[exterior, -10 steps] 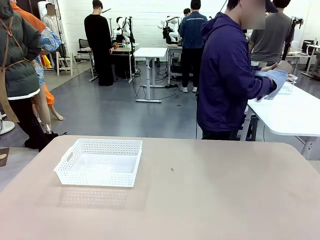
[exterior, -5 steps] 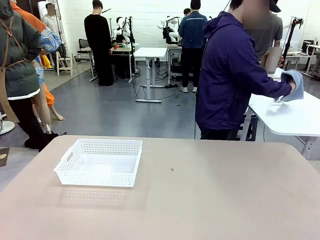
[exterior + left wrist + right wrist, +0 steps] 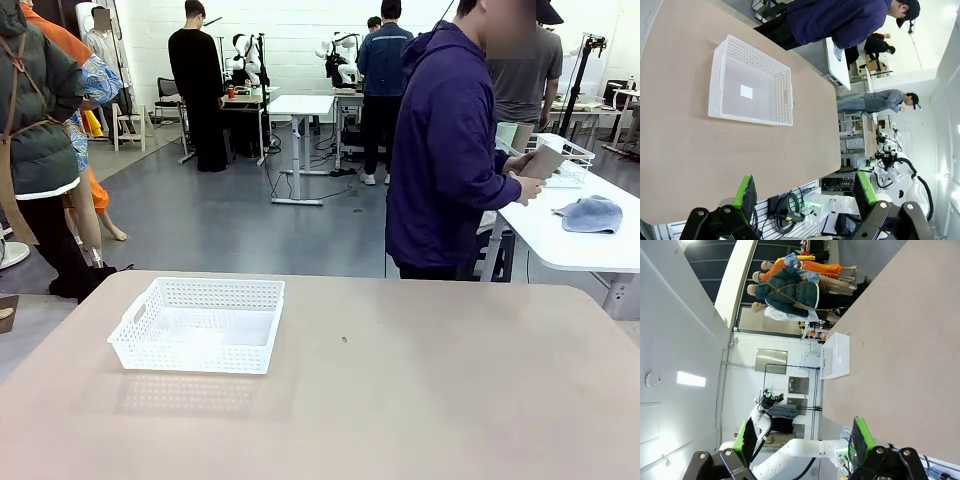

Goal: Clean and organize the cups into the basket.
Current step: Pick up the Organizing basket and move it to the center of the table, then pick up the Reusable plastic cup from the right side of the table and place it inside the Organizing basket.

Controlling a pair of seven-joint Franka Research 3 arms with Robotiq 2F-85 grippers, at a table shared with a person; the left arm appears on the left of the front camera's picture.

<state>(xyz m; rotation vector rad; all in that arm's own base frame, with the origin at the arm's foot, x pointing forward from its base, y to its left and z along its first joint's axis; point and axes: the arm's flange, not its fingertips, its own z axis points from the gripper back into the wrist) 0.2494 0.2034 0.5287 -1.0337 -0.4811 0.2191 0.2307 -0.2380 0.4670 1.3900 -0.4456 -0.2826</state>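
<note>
Left gripper (image 3: 805,191) and right gripper (image 3: 803,436): both finger pairs spread wide, nothing between them.
Tan table (image 3: 420,400) runs out ahead of both sets of fingers. Person (image 3: 440,150) stands past its far edge, turned toward a white side table (image 3: 560,240). Basket (image 3: 190,357) sits on the tan table, well ahead of the left fingertips and farther still beyond the right ones. One tan cup (image 3: 543,160) in the person's hand (image 3: 522,182), far from either gripper.

White basket (image 3: 200,325) with small-holed mesh walls on a pale tan tabletop (image 3: 420,400). Upper right of the frame: kraft-brown cup (image 3: 543,160), purple jacket (image 3: 445,150), grey-blue cloth (image 3: 592,213). Left end effector (image 3: 805,190) and right end effector (image 3: 804,436) are black with green pads (image 3: 746,192).
</note>
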